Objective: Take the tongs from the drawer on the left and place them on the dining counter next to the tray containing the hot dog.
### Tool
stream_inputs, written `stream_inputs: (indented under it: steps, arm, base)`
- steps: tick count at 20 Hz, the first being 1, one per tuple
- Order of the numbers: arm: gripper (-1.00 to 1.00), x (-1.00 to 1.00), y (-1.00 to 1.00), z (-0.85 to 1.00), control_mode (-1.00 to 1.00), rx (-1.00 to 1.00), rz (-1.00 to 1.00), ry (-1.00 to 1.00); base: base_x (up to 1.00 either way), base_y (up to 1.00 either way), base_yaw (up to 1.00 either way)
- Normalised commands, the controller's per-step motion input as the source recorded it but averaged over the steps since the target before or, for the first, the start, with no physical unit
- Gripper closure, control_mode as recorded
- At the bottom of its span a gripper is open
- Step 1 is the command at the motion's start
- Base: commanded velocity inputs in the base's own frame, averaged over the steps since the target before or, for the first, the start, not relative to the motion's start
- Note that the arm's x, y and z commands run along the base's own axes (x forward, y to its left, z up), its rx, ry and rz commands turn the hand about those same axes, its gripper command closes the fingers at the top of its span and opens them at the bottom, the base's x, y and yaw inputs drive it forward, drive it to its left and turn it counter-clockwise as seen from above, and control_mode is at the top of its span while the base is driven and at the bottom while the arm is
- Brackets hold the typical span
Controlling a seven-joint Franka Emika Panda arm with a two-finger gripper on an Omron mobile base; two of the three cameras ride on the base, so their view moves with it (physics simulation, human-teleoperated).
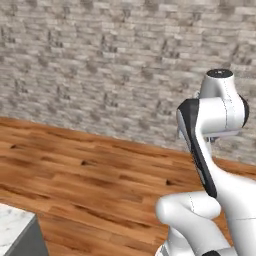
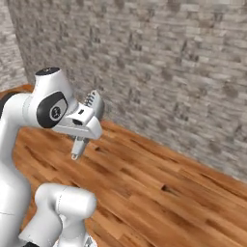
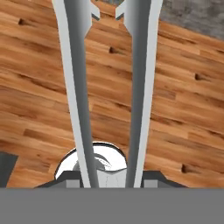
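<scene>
Tongs (image 3: 109,87) gripped in the jaws, two arms pointing out over wooden floor (image 3: 39,96), brick wall (image 1: 100,65) behind

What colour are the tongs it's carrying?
Silvery grey metal; the tongs show best in the hand view, against the wooden floor.

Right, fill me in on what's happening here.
The robot arm is carrying the tongs in its pincer. In the hand view their two long silvery arms run forward from the pincer over the wooden floor, so they are out of the drawer and held in the air. Both base views look at plank floor and a stone wall, with a corner of a marble counter at lower left. The tongs are not yet set down.
</scene>
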Motion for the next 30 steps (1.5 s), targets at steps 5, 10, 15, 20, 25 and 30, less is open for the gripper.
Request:
stream_inputs:
  steps: [5, 10, 15, 20, 25, 30]
  arm:
    - [1.0, 0.0, 0.0, 0.0, 1.0, 0.0, 0.0, 0.0]
    - [1.0, 0.0, 0.0, 0.0, 1.0, 0.0, 0.0, 0.0]
    - [1.0, 0.0, 0.0, 0.0, 1.0, 0.0, 0.0, 0.0]
    - [1.0, 0.0, 0.0, 0.0, 1.0, 0.0, 0.0, 0.0]
    - [1.0, 0.0, 0.0, 0.0, 1.0, 0.0, 0.0, 0.0]
    - [1.0, 0.0, 0.0, 0.0, 1.0, 0.0, 0.0, 0.0]
  base:
    - [1.0, -0.12, 0.61]
    - [0.81, -0.15, 0.85]
    - [0.49, -0.08, 0.97]
    - [0.59, -0.24, 0.77]
    - [0.82, -0.59, 0.46]
    - [0.52, -0.78, 0.27]
